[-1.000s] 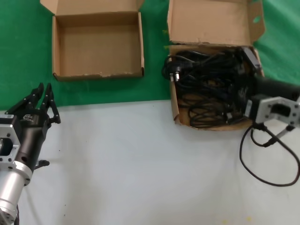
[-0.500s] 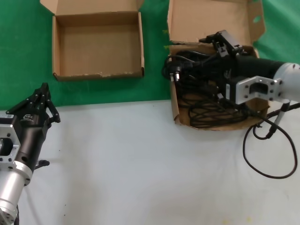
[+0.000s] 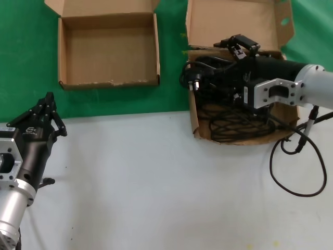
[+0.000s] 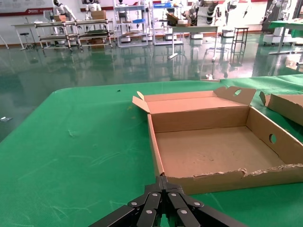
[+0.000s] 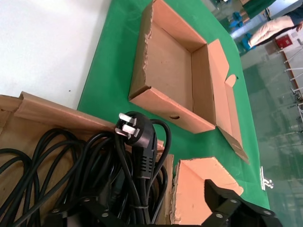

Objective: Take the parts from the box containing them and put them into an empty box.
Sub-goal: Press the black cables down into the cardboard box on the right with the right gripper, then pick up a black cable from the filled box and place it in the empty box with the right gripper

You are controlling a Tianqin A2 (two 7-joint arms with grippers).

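Observation:
The parts (image 3: pixel 229 99) are black power cords heaped in the larger brown box (image 3: pixel 234 21) at the back right. One plug with metal prongs (image 5: pixel 135 135) lies on top, by the wall nearest the empty box. My right gripper (image 3: pixel 223 57) hovers open over the back of that box, with a tied cord bundle (image 5: pixel 137 189) showing between its spread fingers (image 5: pixel 227 201). The empty box (image 3: pixel 109 49) sits to the left on the green mat, and the left wrist view shows its bare floor (image 4: pixel 213 146). My left gripper (image 3: pixel 49 99) is shut and holds nothing, a little short of that box's frayed front edge.
A thin black wire (image 3: pixel 299 177) loops over the white table at the right, below the cord box. Green mat (image 3: pixel 171 99) covers the back of the table, between and around both boxes. White tabletop (image 3: pixel 156 182) spreads in front.
My right gripper swung from the cord box's right side up and left over its back part. My left gripper's fingers closed from open to shut.

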